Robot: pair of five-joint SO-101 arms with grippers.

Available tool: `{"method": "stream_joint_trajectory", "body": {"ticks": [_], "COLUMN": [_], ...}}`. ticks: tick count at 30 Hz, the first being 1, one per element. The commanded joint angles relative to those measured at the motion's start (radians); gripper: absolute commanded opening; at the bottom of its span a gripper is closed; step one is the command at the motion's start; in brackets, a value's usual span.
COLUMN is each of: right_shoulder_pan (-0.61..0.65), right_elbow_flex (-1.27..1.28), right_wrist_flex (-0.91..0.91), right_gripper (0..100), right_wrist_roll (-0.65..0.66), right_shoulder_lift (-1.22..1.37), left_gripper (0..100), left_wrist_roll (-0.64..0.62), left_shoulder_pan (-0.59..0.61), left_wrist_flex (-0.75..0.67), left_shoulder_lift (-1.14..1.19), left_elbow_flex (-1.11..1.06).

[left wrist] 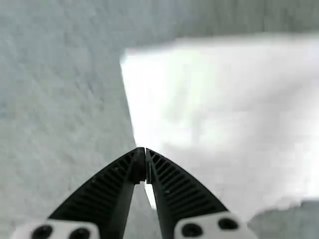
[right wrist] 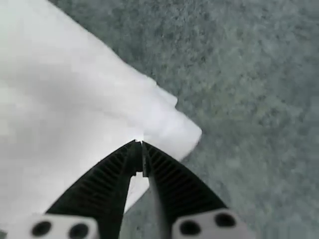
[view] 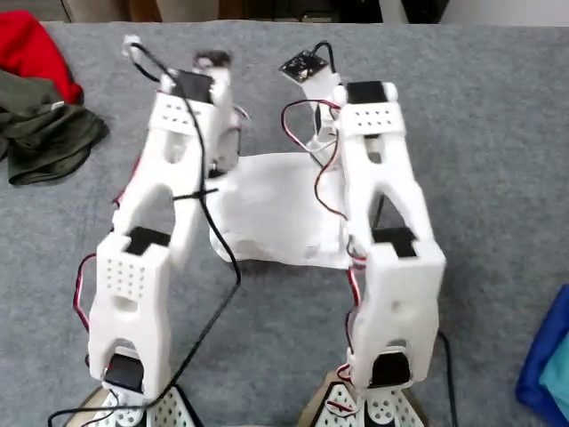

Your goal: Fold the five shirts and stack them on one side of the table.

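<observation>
Shirt (view: pixel 276 209), white: likely soft, light, limp; best taken at hem corners. Closed tight at its edge, seemingly nipping cloth: left fingers (left wrist: pixel 107 194), right fingers (right wrist: pixel 104 184).

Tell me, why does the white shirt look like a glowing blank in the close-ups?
Left wrist view: the shirt is washed out by glare and its folds barely show. Right wrist view: it is just as bright, with faint shading across the cloth. High view: the light is gentler, so soft creases show against the grey table.
</observation>
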State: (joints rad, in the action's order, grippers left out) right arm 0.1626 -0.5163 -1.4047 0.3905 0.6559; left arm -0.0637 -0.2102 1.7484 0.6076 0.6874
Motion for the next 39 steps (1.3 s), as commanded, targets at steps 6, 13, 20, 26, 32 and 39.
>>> {"method": "stream_joint_trajectory", "body": {"ticks": [6, 13, 20, 26, 32, 39], "right_shoulder_pan": [0.010, 0.004, 0.002, -0.021, 0.004, 0.067], "right_elbow_flex": [-0.378, -0.693, -0.889, -0.931, -0.970, -1.073], "right_wrist_flex": [0.006, -0.110, -0.201, -0.209, -0.302, -0.382], "right_gripper": [0.5, 0.5, 0.5, 0.5, 0.5, 0.5], "right_wrist_roll": [0.014, 0.015, 0.052, 0.069, 0.104, 0.140], "right_shoulder_lift": [0.335, 0.498, 0.602, 0.616, 0.535, 0.360], "left_gripper": [2, 2, 2, 2, 2, 2], "left_wrist_roll": [-0.028, -0.023, -0.023, 0.040, 0.061, 0.057], "left_shoulder_pan": [-0.031, -0.040, -0.043, 0.063, 0.114, 0.112], "left_wrist_flex": [0.008, -0.135, -0.362, -0.359, -0.222, 0.000], "left_shoulder_lift": [-0.090, -0.090, -0.099, -0.099, -0.099, -0.090], "left_elbow_flex": [-0.222, -0.463, -0.738, -0.740, -0.520, -0.009]}}
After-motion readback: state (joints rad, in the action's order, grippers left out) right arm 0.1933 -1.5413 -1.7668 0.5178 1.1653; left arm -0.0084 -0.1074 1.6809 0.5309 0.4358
